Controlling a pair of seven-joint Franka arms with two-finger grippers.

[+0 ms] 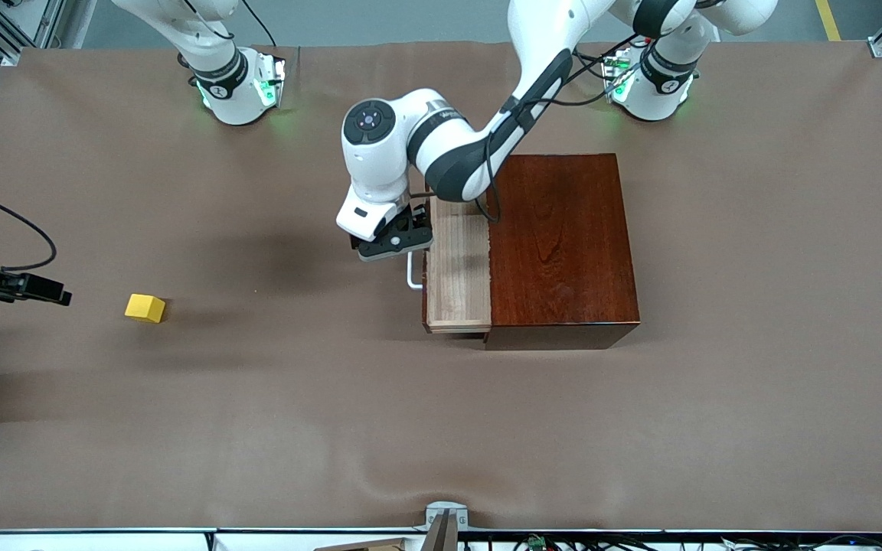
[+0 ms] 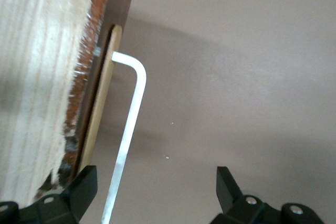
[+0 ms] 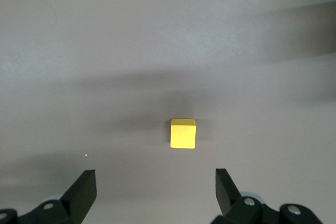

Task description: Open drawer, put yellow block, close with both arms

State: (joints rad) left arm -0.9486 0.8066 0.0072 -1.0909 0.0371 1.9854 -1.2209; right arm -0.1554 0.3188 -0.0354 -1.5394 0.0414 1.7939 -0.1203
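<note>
The left pincer (image 1: 395, 241) hangs over the white bar handle (image 1: 413, 277) of the drawer (image 1: 458, 264), its fingers (image 2: 84, 187) spread wide; in the left wrist view the handle passes between them, close to one finger and well clear of the other, and neither finger is pressed against it, so the pincer has hold of nothing. The drawer is pulled partway out of the dark mahogany box (image 1: 563, 245) toward the right arm's end of the bench, and its pale-wood tray lies bare to the camera above, with the left arm's forearm crossing over the end farther from the front camera. The box itself stands on the brown bench (image 1: 441, 428) toward the left arm's end. The right pincer (image 1: 43, 291) is at the edge of the front view at the right arm's end of the bench, up in the air, its fingers (image 3: 84, 190) also wide apart and gripping nothing; its wrist view looks down on the yellow block (image 3: 182, 133), which lies just ahead of the gap between the fingers. The yellow block (image 1: 145, 308) rests flat on the bench, well apart from the drawer, toward the right arm's end and slightly nearer to the front camera than the drawer's handle.
</note>
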